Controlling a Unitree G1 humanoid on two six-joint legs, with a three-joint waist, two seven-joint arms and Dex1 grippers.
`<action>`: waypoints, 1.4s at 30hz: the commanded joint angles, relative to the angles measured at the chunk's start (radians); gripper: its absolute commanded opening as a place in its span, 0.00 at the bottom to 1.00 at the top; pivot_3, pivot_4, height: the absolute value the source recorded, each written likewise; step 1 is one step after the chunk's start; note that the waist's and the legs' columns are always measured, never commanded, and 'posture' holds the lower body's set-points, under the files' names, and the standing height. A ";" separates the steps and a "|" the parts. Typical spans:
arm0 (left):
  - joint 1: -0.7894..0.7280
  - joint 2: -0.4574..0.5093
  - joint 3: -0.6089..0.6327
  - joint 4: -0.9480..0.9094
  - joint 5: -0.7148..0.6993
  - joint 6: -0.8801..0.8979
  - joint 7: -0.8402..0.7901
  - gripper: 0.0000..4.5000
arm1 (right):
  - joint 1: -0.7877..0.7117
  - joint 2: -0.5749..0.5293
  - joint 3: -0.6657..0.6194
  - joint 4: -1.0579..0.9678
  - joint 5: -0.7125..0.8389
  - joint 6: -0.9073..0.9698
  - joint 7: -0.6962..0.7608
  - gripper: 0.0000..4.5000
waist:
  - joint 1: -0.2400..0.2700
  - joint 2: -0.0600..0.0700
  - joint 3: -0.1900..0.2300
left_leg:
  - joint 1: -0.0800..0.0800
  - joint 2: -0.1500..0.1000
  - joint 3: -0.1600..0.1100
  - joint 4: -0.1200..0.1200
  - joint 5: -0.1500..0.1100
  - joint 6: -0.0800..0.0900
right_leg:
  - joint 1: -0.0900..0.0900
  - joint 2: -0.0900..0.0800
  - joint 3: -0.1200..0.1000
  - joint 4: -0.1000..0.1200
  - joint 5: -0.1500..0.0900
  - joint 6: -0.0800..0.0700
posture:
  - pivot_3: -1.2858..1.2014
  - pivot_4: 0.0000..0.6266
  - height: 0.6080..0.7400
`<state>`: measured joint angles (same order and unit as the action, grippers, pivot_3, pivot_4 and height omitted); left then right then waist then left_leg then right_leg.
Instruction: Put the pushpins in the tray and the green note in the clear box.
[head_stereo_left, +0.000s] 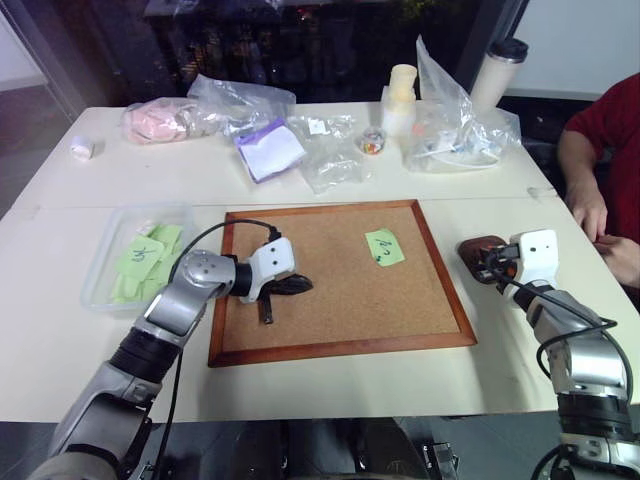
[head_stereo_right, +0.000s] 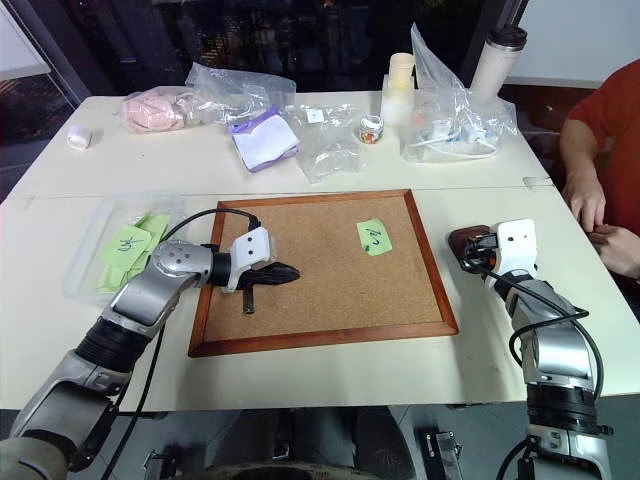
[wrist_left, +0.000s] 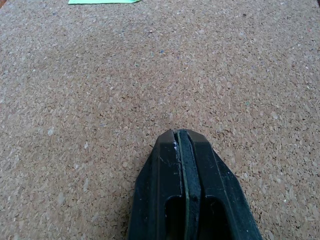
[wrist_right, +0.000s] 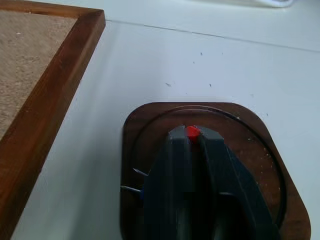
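A: How many pale green sticky notes (head_stereo_left: 384, 247) lie on the cork board (head_stereo_left: 340, 342)?

B: One. The right gripper (wrist_right: 192, 134), jaws pinching one red-headed pushpin (wrist_right: 192, 132), hangs over the dark brown tray (wrist_right: 145, 125). The left gripper (wrist_left: 180, 137) jaws are closed, empty.

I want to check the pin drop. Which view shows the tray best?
The right wrist view: the tray sits close up beneath the right tool, with a red pushpin between the fingertips. Both eye views show it small beside the cork board, partly hidden by the tool.

Left claw (head_stereo_left: 298, 286) shut, right claw (wrist_right: 192, 134) pinching
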<state>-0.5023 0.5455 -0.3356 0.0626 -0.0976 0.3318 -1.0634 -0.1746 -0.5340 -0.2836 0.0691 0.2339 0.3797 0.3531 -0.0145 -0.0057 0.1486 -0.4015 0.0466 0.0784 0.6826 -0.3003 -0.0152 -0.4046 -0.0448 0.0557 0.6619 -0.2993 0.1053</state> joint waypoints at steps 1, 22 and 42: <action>0.042 0.008 -0.048 0.042 0.037 0.020 -0.013 0.00 | -0.016 -0.012 -0.026 -0.005 -0.001 -0.030 0.000 0.53 | 0.000 0.000 0.000 | 0.000 0.000 0.000 0.000 0.000 0.000 | 0.000 0.000 0.000 0.000 0.000 0.000 | 0.52 0.24 0.95; 0.035 0.004 -0.047 0.054 0.042 0.009 -0.009 0.00 | -0.022 0.091 0.234 -0.364 0.147 0.087 0.148 0.99 | 0.000 -0.002 -0.002 | 0.002 0.001 -0.002 0.000 0.000 0.000 | 0.002 0.000 0.000 0.000 0.000 0.000 | 0.52 0.24 0.95; 0.056 0.007 -0.049 0.034 0.045 0.019 0.006 0.00 | -0.055 0.141 0.351 -0.147 0.058 0.021 0.220 0.99 | 0.000 -0.002 -0.002 | 0.002 0.000 -0.001 0.000 0.000 0.000 | 0.002 0.000 0.000 0.000 0.000 0.000 | 0.52 0.24 0.95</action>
<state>-0.4845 0.5425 -0.3314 0.0552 -0.0953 0.3206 -1.0438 -0.2163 -0.3998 0.0597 -0.0807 0.2990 0.4128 0.5647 -0.0143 -0.0080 0.1465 -0.3994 0.0470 0.0775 0.6822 -0.3006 -0.0147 -0.4029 -0.0446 0.0555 0.6618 -0.2994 0.1050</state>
